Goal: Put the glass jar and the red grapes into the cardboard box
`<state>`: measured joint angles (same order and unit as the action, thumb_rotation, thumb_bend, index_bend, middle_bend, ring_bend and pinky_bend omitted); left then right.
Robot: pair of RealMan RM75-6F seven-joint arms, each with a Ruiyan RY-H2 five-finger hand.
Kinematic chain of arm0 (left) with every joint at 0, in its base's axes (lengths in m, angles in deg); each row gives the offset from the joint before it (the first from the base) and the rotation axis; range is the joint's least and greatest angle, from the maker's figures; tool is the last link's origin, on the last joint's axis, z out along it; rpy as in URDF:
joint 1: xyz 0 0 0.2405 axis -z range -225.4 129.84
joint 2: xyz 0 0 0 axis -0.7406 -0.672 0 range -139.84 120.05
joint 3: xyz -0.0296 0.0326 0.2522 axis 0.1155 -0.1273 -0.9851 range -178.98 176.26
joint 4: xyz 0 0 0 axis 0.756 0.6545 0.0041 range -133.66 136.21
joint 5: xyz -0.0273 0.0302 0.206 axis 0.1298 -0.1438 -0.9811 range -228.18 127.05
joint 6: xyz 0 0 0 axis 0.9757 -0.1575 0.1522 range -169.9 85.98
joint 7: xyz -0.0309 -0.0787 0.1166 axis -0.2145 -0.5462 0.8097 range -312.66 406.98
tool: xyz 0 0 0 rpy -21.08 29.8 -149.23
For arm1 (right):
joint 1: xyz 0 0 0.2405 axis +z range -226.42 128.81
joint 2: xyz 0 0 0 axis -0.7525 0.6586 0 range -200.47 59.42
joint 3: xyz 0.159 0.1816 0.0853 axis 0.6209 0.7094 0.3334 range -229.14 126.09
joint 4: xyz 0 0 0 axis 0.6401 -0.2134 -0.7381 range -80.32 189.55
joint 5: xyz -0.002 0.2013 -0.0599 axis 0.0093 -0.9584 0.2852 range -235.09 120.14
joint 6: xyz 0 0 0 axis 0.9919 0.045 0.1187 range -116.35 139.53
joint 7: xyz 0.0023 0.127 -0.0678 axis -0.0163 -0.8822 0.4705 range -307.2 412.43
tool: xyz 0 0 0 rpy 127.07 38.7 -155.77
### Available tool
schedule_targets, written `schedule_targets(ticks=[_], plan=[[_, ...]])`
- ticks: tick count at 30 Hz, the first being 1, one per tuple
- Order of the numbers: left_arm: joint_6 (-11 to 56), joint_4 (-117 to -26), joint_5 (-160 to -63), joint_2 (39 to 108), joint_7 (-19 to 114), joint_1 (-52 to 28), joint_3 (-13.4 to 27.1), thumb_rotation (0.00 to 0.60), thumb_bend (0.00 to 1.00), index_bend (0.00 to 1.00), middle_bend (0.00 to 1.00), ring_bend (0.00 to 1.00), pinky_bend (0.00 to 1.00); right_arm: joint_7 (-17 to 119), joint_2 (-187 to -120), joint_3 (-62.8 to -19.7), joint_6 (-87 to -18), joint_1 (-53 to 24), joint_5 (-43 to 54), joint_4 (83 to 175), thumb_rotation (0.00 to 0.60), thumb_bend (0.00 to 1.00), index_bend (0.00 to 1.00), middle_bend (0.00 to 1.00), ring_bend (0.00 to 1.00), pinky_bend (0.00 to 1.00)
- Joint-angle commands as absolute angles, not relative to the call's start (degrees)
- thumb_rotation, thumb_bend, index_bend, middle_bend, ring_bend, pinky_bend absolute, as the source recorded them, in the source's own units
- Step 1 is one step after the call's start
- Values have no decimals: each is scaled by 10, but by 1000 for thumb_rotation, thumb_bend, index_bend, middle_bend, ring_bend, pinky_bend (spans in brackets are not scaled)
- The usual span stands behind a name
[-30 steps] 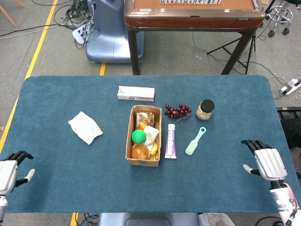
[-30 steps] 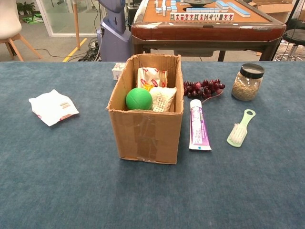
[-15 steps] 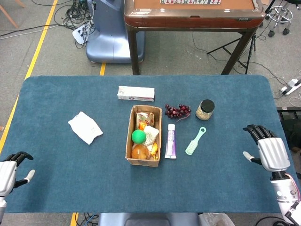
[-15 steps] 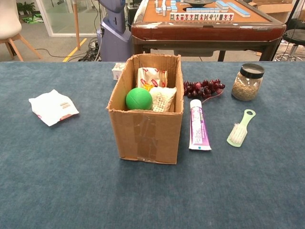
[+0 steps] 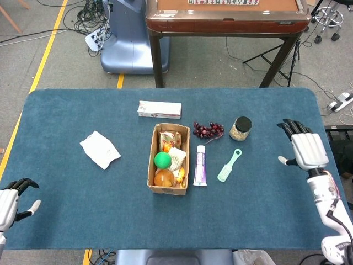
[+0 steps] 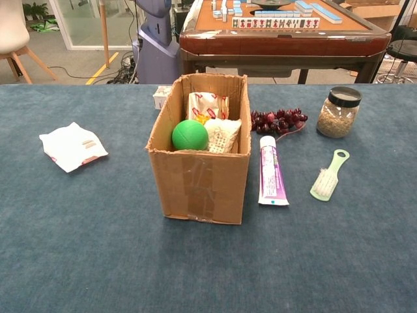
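Observation:
The glass jar (image 5: pixel 240 128) (image 6: pixel 339 112) with a black lid stands upright on the blue table, right of the red grapes (image 5: pixel 208 130) (image 6: pixel 276 121). The open cardboard box (image 5: pixel 151 171) (image 6: pixel 199 182) sits mid-table, holding a green ball (image 5: pixel 162 160) (image 6: pixel 189 135) and snack packets. My right hand (image 5: pixel 304 148) hovers open near the right edge, well to the right of the jar and holding nothing. At the front left corner, my left hand (image 5: pixel 10 201) is open and empty. Neither hand shows in the chest view.
A toothpaste tube (image 5: pixel 199 165) (image 6: pixel 271 171) and a green brush (image 5: pixel 229 165) (image 6: pixel 329 174) lie right of the box. A white carton (image 5: pixel 159 109) lies behind it. A white packet (image 5: pixel 100 149) (image 6: pixel 71 146) lies to the left. A wooden table (image 5: pixel 226 16) stands beyond.
My right hand has moved away from the front edge toward the back, now level with the jar. The left hand has barely shifted. Objects are unmoved.

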<state>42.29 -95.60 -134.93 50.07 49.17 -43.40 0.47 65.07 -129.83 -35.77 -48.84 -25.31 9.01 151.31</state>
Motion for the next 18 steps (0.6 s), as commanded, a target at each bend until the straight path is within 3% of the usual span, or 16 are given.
schedule_targets(ticks=[1, 5, 18], plan=[[423, -956, -1350, 501, 492, -434, 4, 600, 248, 419, 372, 374, 586, 649, -1305, -331, -432, -200, 34, 1472, 600, 0, 187, 118, 112, 275], [424, -958, -1356, 501, 496, -435, 1, 600, 248, 416, 372, 374, 586, 675, -1319, -327, -387, -159, -23, 1440, 600, 0, 129, 104, 88, 263], [432, -961, -1359, 494, 484, -439, 2, 600, 248, 413, 372, 373, 586, 718, -1377, -343, -308, -69, -128, 1344, 600, 0, 125, 102, 86, 261]])
